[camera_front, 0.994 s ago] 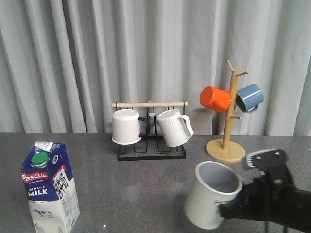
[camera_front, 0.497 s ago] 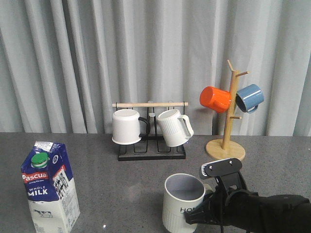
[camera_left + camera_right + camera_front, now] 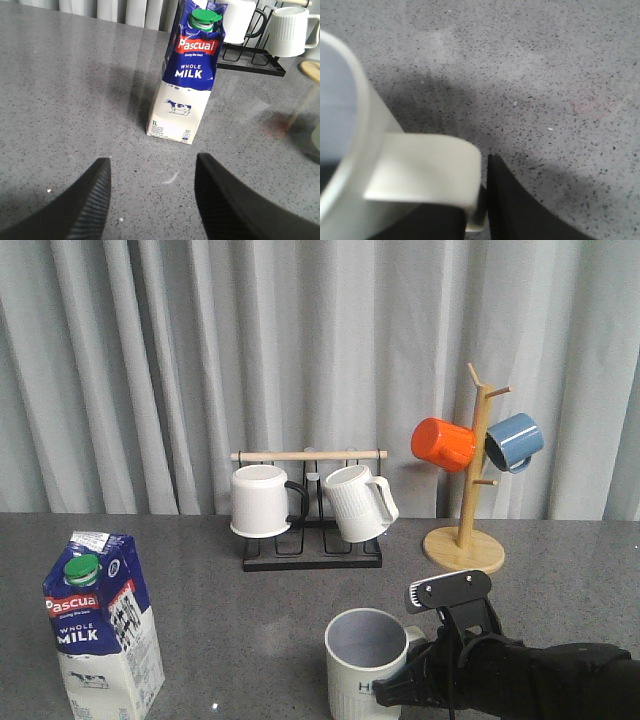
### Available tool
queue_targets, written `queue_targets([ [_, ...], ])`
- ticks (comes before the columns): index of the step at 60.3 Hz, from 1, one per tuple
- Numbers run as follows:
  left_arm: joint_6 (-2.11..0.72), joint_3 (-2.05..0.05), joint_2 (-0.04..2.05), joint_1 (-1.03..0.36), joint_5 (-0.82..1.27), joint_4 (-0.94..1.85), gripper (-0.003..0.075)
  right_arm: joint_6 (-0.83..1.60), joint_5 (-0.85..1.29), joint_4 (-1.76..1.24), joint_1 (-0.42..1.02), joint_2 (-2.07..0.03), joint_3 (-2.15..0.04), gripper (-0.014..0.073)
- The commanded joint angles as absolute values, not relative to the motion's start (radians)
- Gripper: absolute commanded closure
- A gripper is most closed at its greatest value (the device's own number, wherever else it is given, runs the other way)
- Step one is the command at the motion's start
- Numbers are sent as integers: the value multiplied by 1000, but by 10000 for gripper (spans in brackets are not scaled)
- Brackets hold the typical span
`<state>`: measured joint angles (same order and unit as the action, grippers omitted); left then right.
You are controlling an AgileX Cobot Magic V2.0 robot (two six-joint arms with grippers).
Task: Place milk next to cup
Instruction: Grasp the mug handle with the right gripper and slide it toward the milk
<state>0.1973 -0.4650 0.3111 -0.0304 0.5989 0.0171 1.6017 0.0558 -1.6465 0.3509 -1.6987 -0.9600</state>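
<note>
1. Sitting upright now, the cup (image 3: 368,665) is near the counter's (image 3: 250,620) front edge, a bit right of centre. A second ago it was tilted and further right; half a second ago it was nearly here, and it's since slid slightly left and toward the front.
2. The right claw (image 3: 400,692) is clamped on the cup's squared handle (image 3: 427,172); in the right wrist view one dark finger (image 3: 515,205) is pressed right against the handle's side.
3. The right arm reaches in from the front right corner, low over the counter.
4. The milk (image 3: 102,625) hasn't budged in any frame: upright at the front left corner, green cap on top, well apart from the cup.
5. The left claw (image 3: 150,200) is about half open with nothing in it, its fingers (image 3: 92,197) well above the counter just in front of the carton, not touching it.
6. Nothing's changed at the back: a black rack (image 3: 312,552) with a smooth white mug (image 3: 260,500) and a ribbed white mug (image 3: 355,502) at back centre, and a wooden mug tree (image 3: 470,500) to the right with an orange mug (image 3: 442,444) and a blue mug (image 3: 514,441).
</note>
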Motion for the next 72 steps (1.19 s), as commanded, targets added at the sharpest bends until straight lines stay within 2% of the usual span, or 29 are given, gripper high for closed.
queue_targets([
  [1,198,-494,327,-31,539,25,343,1597,86,-1655,351,-1667,-991,472],
  [27,198,-494,327,-31,541,25,343,1566,121,-1654,351,-1667,-991,329],
  [43,198,-494,327,-31,541,25,343,1481,155,-1576,351,-1667,-990,319],
  [72,198,-494,327,-31,564,25,343,931,281,-976,350,-1611,-987,319],
])
